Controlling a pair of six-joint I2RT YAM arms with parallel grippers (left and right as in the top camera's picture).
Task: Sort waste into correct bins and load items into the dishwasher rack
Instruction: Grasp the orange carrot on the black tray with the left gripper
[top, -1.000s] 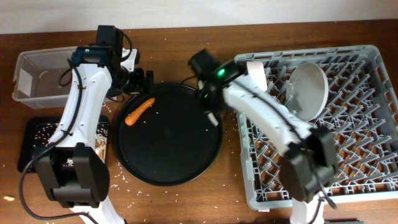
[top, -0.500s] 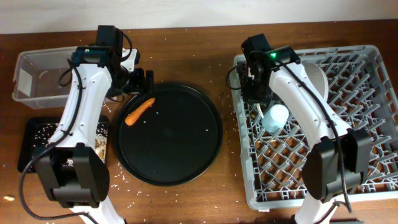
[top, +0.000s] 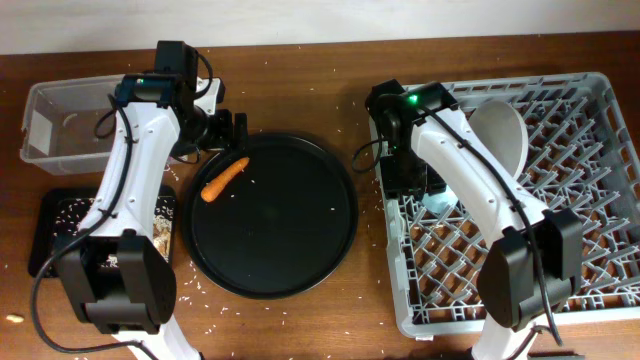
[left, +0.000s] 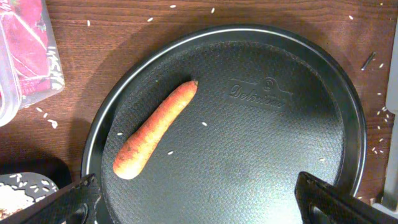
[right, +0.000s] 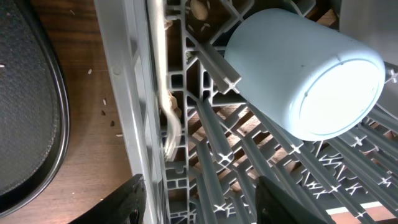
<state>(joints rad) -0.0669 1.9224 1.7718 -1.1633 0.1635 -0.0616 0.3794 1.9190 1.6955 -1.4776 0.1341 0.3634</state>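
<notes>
An orange carrot (top: 224, 179) (left: 155, 127) lies on the left side of the round black tray (top: 275, 235). My left gripper (top: 224, 131) (left: 196, 200) hangs open just above it, with nothing between its fingers. The light-blue cup (right: 305, 74) (top: 441, 200) rests tipped on the pegs of the grey dishwasher rack (top: 560, 290). My right gripper (right: 199, 205) (top: 410, 182) is open over the rack's left edge, just clear of the cup. A pale grey plate (top: 498, 138) stands on edge in the rack. A thin white spoon (right: 165, 93) lies along the rack's left wall.
The clear tub (top: 60, 120) sits at the far left, with a red wrapper (left: 25, 50) inside. In front of it is the shallow black tray (top: 60, 225) holding pale scraps. Crumbs are scattered on the wooden table (top: 290, 70).
My right gripper carried the spoon from above the round tray over to the rack and opened, leaving the spoon along the rack's left wall. The left arm has not moved.
</notes>
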